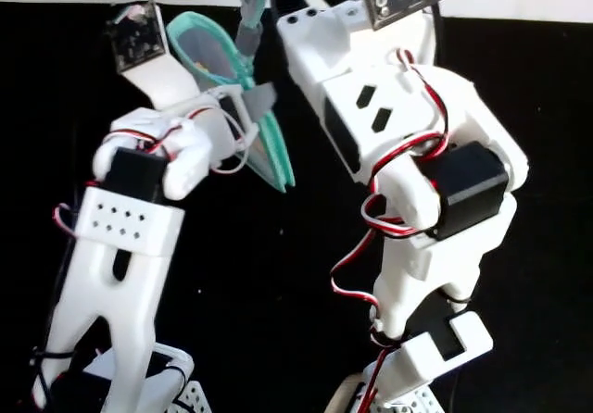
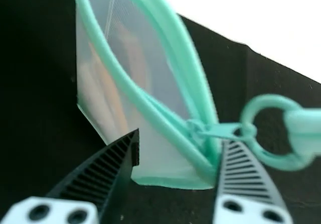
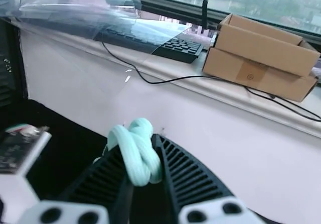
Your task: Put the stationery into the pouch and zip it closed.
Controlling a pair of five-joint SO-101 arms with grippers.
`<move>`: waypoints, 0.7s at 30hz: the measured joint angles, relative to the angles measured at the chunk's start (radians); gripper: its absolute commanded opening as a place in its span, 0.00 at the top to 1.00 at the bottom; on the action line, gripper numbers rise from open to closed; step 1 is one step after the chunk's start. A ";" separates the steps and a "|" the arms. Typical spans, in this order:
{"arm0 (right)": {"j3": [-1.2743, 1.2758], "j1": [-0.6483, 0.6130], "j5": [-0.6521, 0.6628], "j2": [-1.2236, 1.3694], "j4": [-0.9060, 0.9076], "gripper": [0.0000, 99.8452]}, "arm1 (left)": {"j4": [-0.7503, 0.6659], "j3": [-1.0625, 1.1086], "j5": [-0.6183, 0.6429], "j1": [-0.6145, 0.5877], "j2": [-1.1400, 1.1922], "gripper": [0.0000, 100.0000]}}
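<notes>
A mint-green mesh pouch (image 1: 208,54) hangs in the air above the black table. Orange and yellow stationery (image 2: 108,86) shows through the mesh of the pouch (image 2: 150,98). My left gripper (image 1: 248,107) is open around the pouch's lower end, with one finger on each side of it (image 2: 178,161). The zipper slider (image 2: 200,129) sits near that end, and its ring (image 2: 266,128) leads to a mint cord. Above the pouch, my right gripper (image 1: 250,10) is shut on the knotted cord (image 3: 136,136), which is pinched between the fingers of the gripper (image 3: 139,153).
The black table (image 1: 278,293) lies below both arms. Behind it rises a white wall (image 3: 200,123). On the ledge beyond are a keyboard (image 3: 165,39), cables and cardboard boxes (image 3: 261,53). Both arm bases stand at the near edge.
</notes>
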 measured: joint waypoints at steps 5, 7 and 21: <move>-0.028 0.000 0.003 0.005 0.002 0.99 | 0.000 -0.002 -0.133 -0.031 0.000 0.98; -0.028 0.000 0.003 0.005 0.003 0.99 | 0.000 -0.002 -0.166 -0.034 0.000 0.99; -0.026 0.106 0.005 0.017 0.006 0.99 | 0.075 -0.005 -0.293 -0.135 -0.002 0.99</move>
